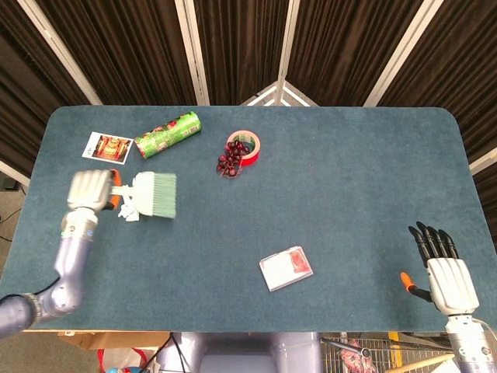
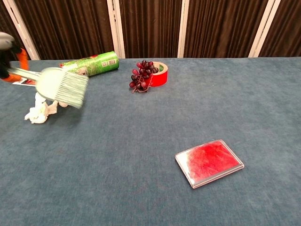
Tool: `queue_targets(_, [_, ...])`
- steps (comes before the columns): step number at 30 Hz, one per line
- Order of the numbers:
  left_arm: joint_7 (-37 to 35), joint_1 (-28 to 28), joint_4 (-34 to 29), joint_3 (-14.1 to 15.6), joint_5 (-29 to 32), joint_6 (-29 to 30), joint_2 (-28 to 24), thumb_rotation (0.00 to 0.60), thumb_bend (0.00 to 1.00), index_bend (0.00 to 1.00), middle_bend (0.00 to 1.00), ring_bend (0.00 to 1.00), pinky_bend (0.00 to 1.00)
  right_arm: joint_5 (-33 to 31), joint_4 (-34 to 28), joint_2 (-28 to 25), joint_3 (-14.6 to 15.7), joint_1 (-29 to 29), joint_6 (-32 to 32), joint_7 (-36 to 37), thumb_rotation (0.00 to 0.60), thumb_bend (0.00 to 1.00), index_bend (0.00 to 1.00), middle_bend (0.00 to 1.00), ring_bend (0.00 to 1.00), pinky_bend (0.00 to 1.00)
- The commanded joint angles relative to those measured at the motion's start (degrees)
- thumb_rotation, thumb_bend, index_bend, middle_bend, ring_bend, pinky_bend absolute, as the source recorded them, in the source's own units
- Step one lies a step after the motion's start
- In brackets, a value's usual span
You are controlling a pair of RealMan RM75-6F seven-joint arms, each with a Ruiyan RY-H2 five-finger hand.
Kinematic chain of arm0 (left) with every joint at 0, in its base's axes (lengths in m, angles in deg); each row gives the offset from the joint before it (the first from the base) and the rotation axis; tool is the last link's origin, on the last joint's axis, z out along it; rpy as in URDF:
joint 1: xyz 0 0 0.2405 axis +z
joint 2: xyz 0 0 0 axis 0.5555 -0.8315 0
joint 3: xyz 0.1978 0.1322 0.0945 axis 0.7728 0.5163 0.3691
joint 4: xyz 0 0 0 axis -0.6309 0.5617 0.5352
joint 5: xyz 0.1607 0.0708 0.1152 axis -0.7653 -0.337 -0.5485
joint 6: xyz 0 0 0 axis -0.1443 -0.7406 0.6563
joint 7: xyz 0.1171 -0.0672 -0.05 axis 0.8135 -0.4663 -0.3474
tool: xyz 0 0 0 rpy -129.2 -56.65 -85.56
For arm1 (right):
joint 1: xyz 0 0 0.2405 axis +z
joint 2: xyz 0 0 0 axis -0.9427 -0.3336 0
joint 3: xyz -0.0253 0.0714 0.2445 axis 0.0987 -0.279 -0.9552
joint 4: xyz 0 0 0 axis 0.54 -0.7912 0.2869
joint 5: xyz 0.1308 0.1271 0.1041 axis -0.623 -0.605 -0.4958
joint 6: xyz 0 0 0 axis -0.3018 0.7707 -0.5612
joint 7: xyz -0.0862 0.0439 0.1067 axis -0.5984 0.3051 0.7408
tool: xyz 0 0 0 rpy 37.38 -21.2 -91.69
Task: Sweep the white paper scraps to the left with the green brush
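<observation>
Overhead, blue-grey felt table (image 1: 326,194), dark pleated curtains (image 1: 233,47) behind

A wide rectangular surface (image 1: 349,179) covered in blue-grey felt-like cloth, with rounded far corners, carries everything. Near its far left corner lies a small printed photo card (image 1: 107,147), and just to its right a green cylindrical snack can (image 1: 168,134) lies on its side. Towards the middle of the far edge sits a red roll of tape (image 1: 247,146) with a bunch of dark red grapes (image 1: 231,161) touching its left front. Crumpled white paper scraps (image 2: 41,110) lie near the left edge. Close to the near edge, around the middle, lies a flat clear plastic case with red contents (image 1: 286,268).
</observation>
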Motion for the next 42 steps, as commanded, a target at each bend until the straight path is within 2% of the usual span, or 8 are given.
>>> queue_targets(1, [3.0,-2.2,1.9,1.6,1.2,0.6,3.6,0.600,0.72,0.77,1.00,1.00,1.00,-0.2,0.1,-0.2,0.0,-0.1,0.0,0.4,0.600,0.32,0.00,0.00,0.00,0.00])
queue_targets(8, [3.9,-2.4,7.7,3.0,4.5,0.5,6.2,0.600,0.72,0.77,1.00,1.00,1.00,-0.1,-0.1,-0.6,0.0,-0.5,-0.7,0.4,0.600,0.32,0.00,0.00,0.00,0.00])
queue_targets(12, [3.9,-1.4,10.7,4.4,5.2,0.3,5.5,0.600,0.72,0.77,1.00,1.00,1.00,-0.2,-0.2,-0.6,0.1,-0.7,-0.8,0.4,0.600,0.32,0.00,0.00,0.00,0.00])
queue_targets(19, [0.6,2.2,12.2,5.0,4.7,0.7,-0.8,0.600,0.72,0.77,1.00,1.00,1.00,0.0,-0.3,-0.4,0.2,-0.6,-0.8,-0.2,0.600,0.32,0.00,0.00,0.00,0.00])
queue_targets(24, [-3.3,5.0,12.6,4.0,5.0,0.9,-6.5,0.600,0.72,0.77,1.00,1.00,1.00,0.3,-0.6,-0.4,0.2,-0.7,-0.9,-0.5,0.600,0.32,0.00,0.00,0.00,0.00])
queue_targets(29, [-8.5,7.1,11.2,2.4,3.4,1.0,-10.0,0.600,0.72,0.77,1.00,1.00,1.00,0.5,-0.7,-0.3,0.2,-0.6,-1.0,-0.8,0.600,0.32,0.00,0.00,0.00,0.00])
queue_targets(33, [-11.5,7.0,6.1,0.9,-0.1,1.7,-11.0,0.600,0.72,0.77,1.00,1.00,1.00,0.4,-0.8,-0.1,0.1,-0.3,-0.5,-1.0,0.600,0.32,0.00,0.00,0.00,0.00])
queue_targets(42, [-8.2,3.8,2.7,1.0,-0.7,2.1,-6.0,0.600,0.72,0.77,1.00,1.00,1.00,0.0,-0.7,-0.2,0.0,-0.2,-0.1,-0.6,0.600,0.32,0.00,0.00,0.00,0.00])
